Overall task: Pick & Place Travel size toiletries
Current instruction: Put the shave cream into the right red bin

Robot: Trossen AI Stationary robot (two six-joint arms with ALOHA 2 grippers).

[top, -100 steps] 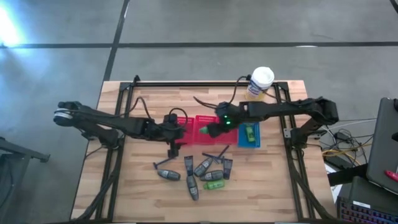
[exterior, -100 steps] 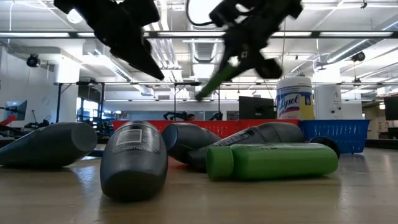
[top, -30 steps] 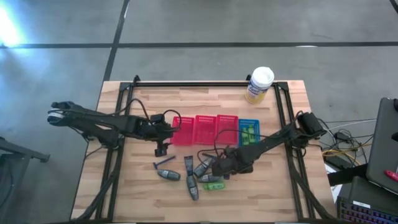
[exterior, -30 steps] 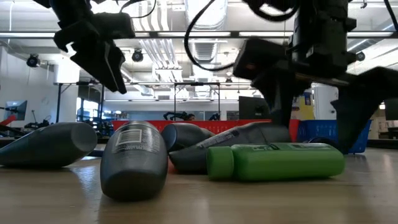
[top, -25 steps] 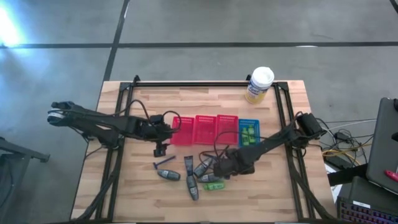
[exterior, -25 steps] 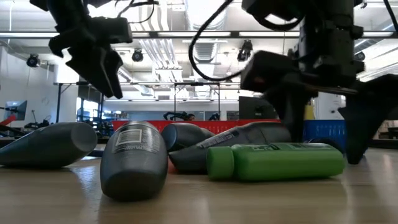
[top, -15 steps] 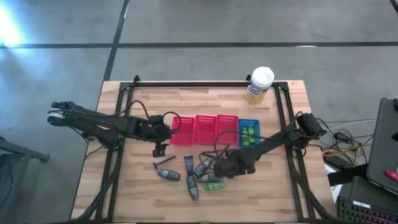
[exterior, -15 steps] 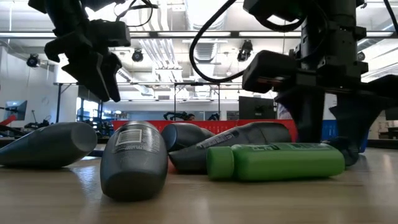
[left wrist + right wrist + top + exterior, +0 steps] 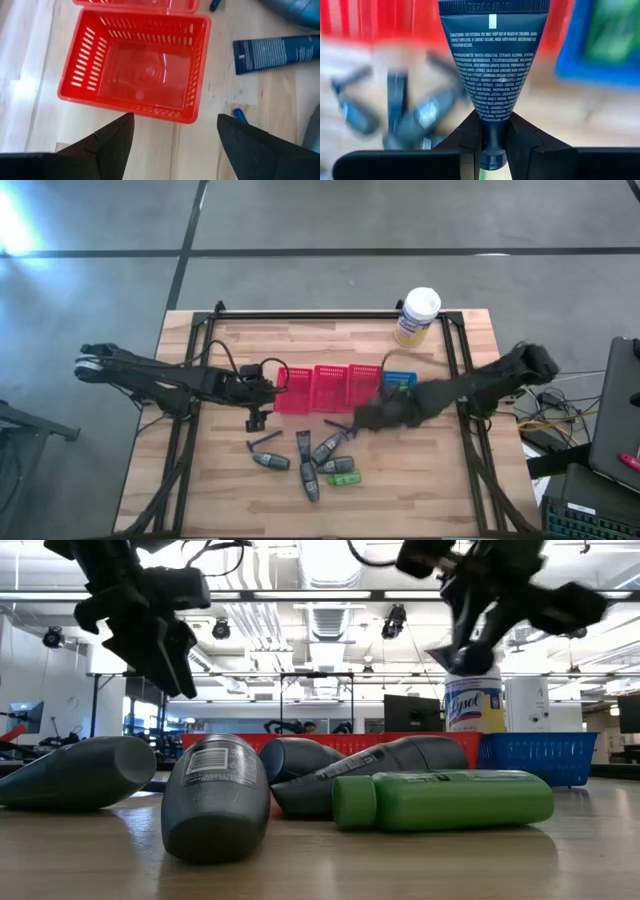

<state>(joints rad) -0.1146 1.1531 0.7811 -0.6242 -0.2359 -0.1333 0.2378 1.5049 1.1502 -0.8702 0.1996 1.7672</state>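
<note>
Several dark grey tubes and bottles, thin dark sticks and one green bottle (image 9: 343, 478) lie in a pile (image 9: 312, 455) on the near middle of the table. In the low view the grey bottle (image 9: 215, 795) and the green bottle (image 9: 445, 798) lie on their sides. My right gripper (image 9: 368, 417) (image 9: 490, 150) is up in the air between the pile and the baskets, shut on a dark navy tube (image 9: 492, 65). My left gripper (image 9: 256, 421) (image 9: 172, 135) is open and hovers just near of the left red basket (image 9: 135, 65), which is empty. My right gripper pinches the dark tube between its two fingers (image 9: 465, 135) by its narrow end (image 9: 491, 137). The tube stands up from the fingertips toward the wrist camera, its wide crimped end (image 9: 492, 7) nearest the camera. It is lifted clear of the table.
Three red baskets (image 9: 333, 387) and a blue basket (image 9: 400, 388) holding green bottles stand in a row across the table's middle. A white-and-yellow canister (image 9: 418, 315) stands at the far right. A blue tube (image 9: 280, 52) lies beside the left red basket.
My right gripper was down at the right side of the pile, next to the green bottle, with its fingers spread. It has taken hold of a dark tube, risen and moved toward the far edge and the baskets, carrying the tube clear of the table.
</note>
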